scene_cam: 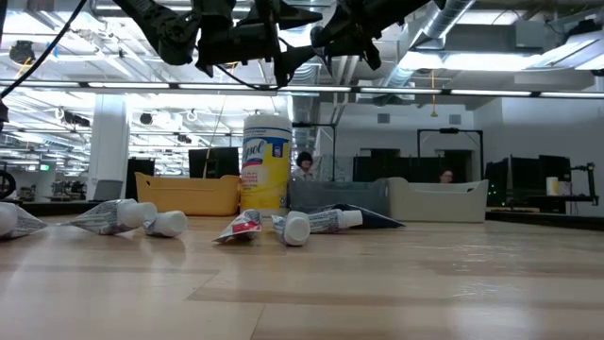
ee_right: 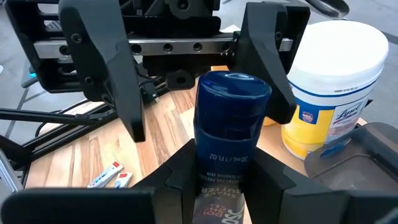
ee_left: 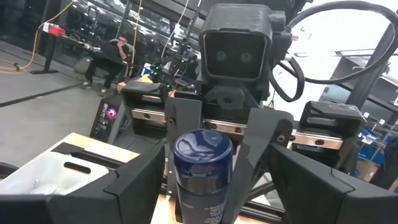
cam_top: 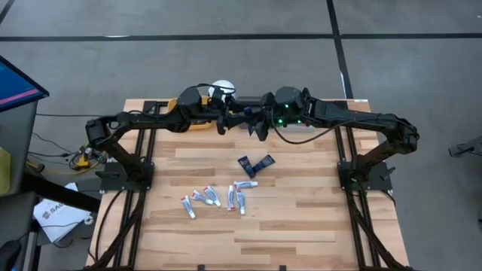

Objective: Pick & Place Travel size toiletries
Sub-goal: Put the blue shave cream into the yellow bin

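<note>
My right gripper (ee_right: 227, 190) is shut on a dark navy mini tube (ee_right: 231, 124), high above the table's far middle. The tube's round cap (ee_left: 202, 152) points at my left gripper (cam_top: 224, 120), which is open. Its two fingers (ee_right: 124, 81) stand wide on either side of the cap end, apart from it. Two more navy tubes (cam_top: 254, 164) lie flat on the wood at mid-table. Several small white tubes (cam_top: 215, 197) lie nearer the near edge and show in the low view too (scene_cam: 293, 225). My right gripper pinches the navy tube between its two fingers at the printed flat end (ee_right: 217, 199), opposite the cap. The fingers come in tilted downward from the table's right and lie along the tube. The tube is lifted clear, and its cap end sticks out toward the table's left.
A white-lidded yellow tub (scene_cam: 266, 161) stands at the far edge, behind the grippers. Beside it along the far edge sit a yellow bin (scene_cam: 189, 194), a grey bin (scene_cam: 340, 194) and a pale bin (scene_cam: 439, 200). Bare wood lies along the table's near part (cam_top: 301, 233).
</note>
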